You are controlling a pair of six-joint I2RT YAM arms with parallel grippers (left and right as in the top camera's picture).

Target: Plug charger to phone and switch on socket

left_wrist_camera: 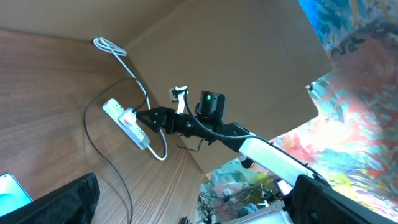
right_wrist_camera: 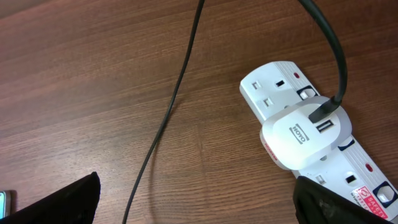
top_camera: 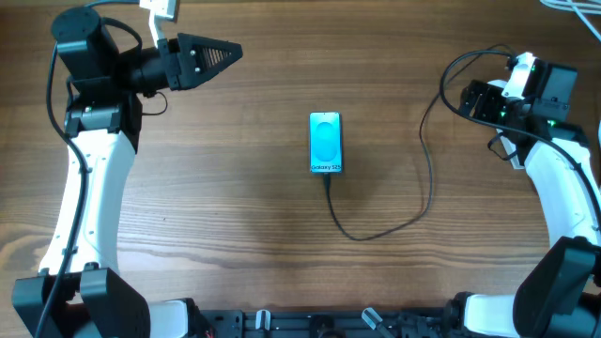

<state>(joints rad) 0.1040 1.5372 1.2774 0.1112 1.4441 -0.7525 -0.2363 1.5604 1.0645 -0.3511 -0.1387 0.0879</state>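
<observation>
The phone (top_camera: 324, 143) lies screen-up in the middle of the table, and one corner of it shows in the left wrist view (left_wrist_camera: 11, 190). The black charger cable (top_camera: 427, 178) meets the phone's near edge, loops right and runs up to the socket. In the right wrist view the cable (right_wrist_camera: 168, 118) ends in a white adapter (right_wrist_camera: 301, 134) plugged into the white socket (right_wrist_camera: 280, 81). My right gripper (right_wrist_camera: 199, 205) hovers open over the table beside the socket (left_wrist_camera: 127, 122). My left gripper (top_camera: 235, 52) is far off at the back left, open and holding nothing.
The socket's thick white cord (left_wrist_camera: 118, 53) runs off to the back of the table. A brown board (left_wrist_camera: 236, 56) stands behind the table. In the overhead view the right arm (top_camera: 563, 197) covers most of the socket.
</observation>
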